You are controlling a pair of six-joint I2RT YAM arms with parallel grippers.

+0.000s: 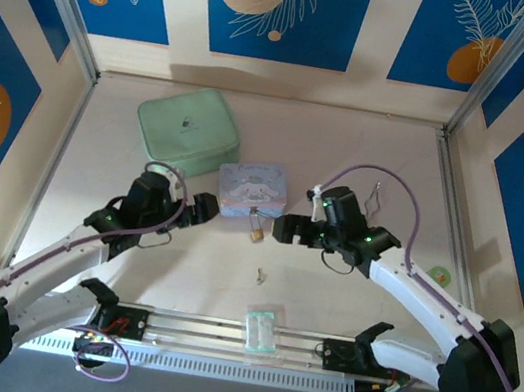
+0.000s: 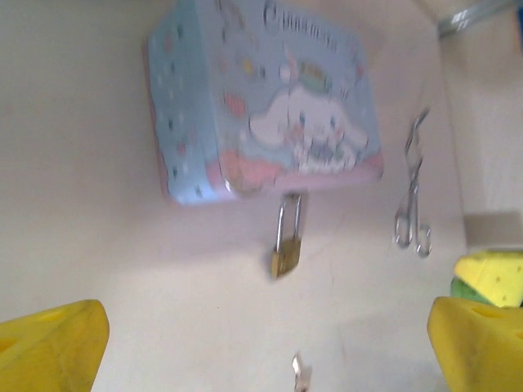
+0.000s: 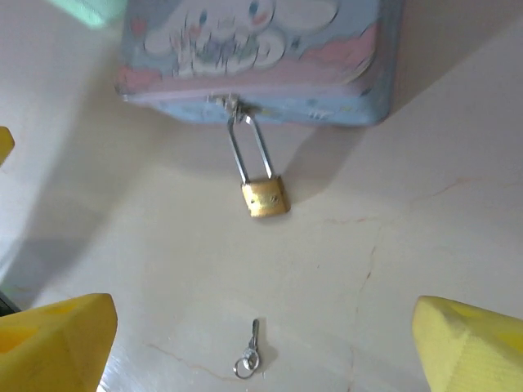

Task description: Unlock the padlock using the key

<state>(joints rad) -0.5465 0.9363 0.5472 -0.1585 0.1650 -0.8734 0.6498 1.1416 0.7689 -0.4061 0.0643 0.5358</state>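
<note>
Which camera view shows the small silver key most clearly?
The right wrist view: the key lies whole and fairly sharp, below the padlock. The left wrist view cuts it at the bottom edge, blurred. The top external view shows a tiny speck.

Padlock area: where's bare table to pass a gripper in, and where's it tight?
Bare table lies between the padlock and the key, and both sides of the key. Crowded where the padlock meets the box, left gripper and right gripper close either side.
</note>
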